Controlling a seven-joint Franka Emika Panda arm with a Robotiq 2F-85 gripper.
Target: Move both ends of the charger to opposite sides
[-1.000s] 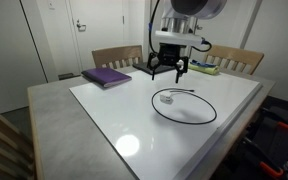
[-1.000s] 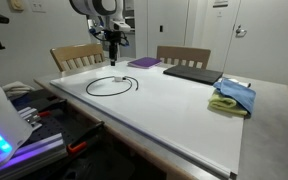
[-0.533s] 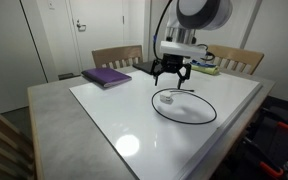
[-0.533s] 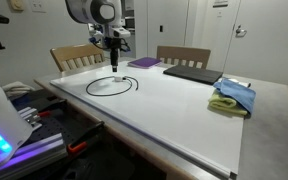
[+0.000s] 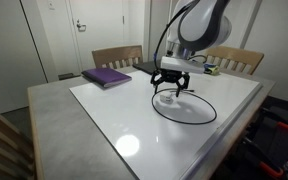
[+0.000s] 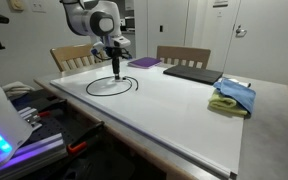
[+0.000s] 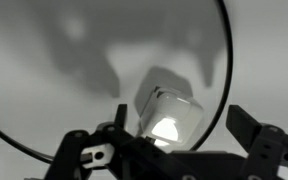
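**End effector** [image 5: 171, 91]: jaws spread wide, nothing held. It is poised low over the cable loop on the side toward the purple book [image 5: 107, 77]. It is not touching the cord.

**Charger** [image 7: 229, 60]: thin black cable laid flat in one wide loop on the table [image 5: 104, 115], near the corner by a wooden chair [image 6: 74, 57].

**Both ends of the charger**: the white plug block inside the loop beneath the end effector, the other end a short tail running out past the loop's edge.

**Handling, as judged**: very light and limp, likely to trail and slide on the smooth white top. Grip just behind a plug, where it is thickest, because so thin a cord may slip between the pads.

**Along the adjoining edge**: dark laptop [image 6: 192, 73].

**Opposite end**: folded cloths [image 6: 234, 97].
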